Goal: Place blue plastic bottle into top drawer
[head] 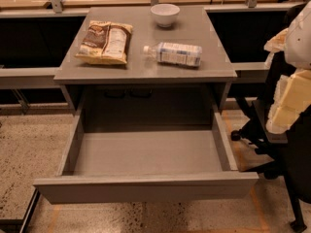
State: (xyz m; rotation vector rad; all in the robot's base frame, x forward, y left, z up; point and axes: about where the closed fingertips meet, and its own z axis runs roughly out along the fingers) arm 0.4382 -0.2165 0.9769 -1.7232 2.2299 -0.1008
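Observation:
The blue plastic bottle (pixel 174 53) lies on its side on the grey desk top (pixel 146 72), right of centre, with its white cap pointing left. The top drawer (pixel 146 186) is pulled fully out below the desk top, and its grey floor is bare. My gripper (pixel 265 123) is at the right edge of the view, on the end of the white arm (pixel 291 96). It is to the right of the desk and drawer, higher than the desk top and well apart from the bottle. It holds nothing that I can see.
A brown-and-yellow snack bag (pixel 105 41) lies on the left of the desk top. A white bowl (pixel 164 14) stands at the back centre. Lower shelves run off on both sides of the desk. The floor is speckled, with dark legs at the lower right.

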